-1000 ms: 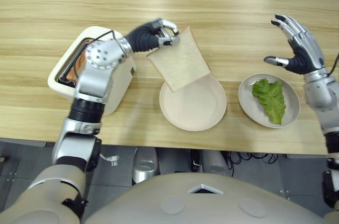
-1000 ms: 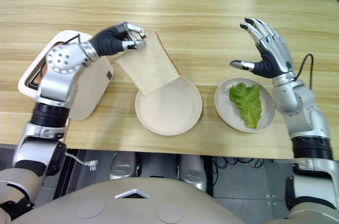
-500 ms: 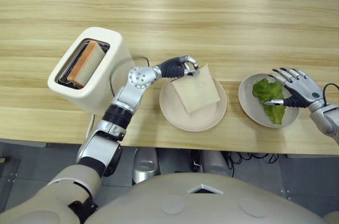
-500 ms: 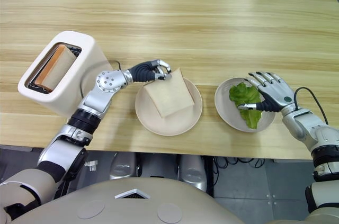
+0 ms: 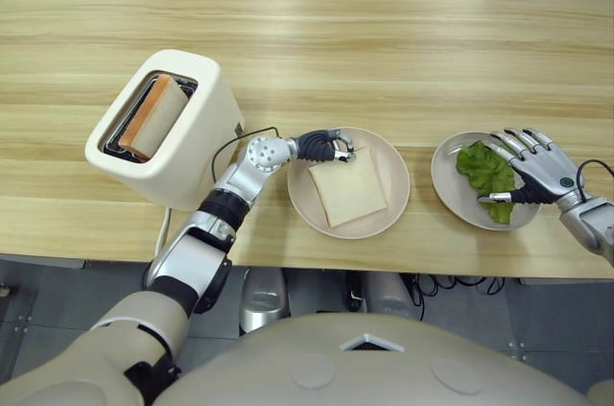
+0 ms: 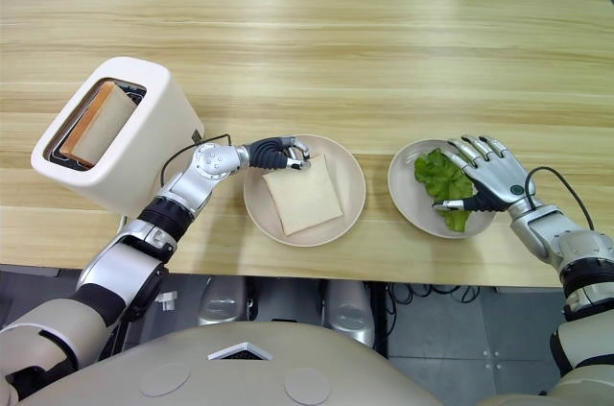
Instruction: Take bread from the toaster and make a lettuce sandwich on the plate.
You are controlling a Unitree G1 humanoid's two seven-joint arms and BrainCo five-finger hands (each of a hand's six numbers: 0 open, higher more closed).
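A slice of white bread lies flat on the beige plate near the table's front edge. My left hand is at the slice's far edge, fingers curled and pinching it. The white toaster stands at the left with a second slice upright in its slot. A lettuce leaf lies on a small grey plate at the right. My right hand rests over the leaf's right side, fingers spread, thumb touching its lower end.
My left arm's black cable loops at the wrist. The far half of the wooden table is bare. Both plates sit close to the front edge.
The bread slice has come down from a tilt to lie flat on the plate, my left hand sinking with it. My right hand has settled slightly lower on the lettuce.
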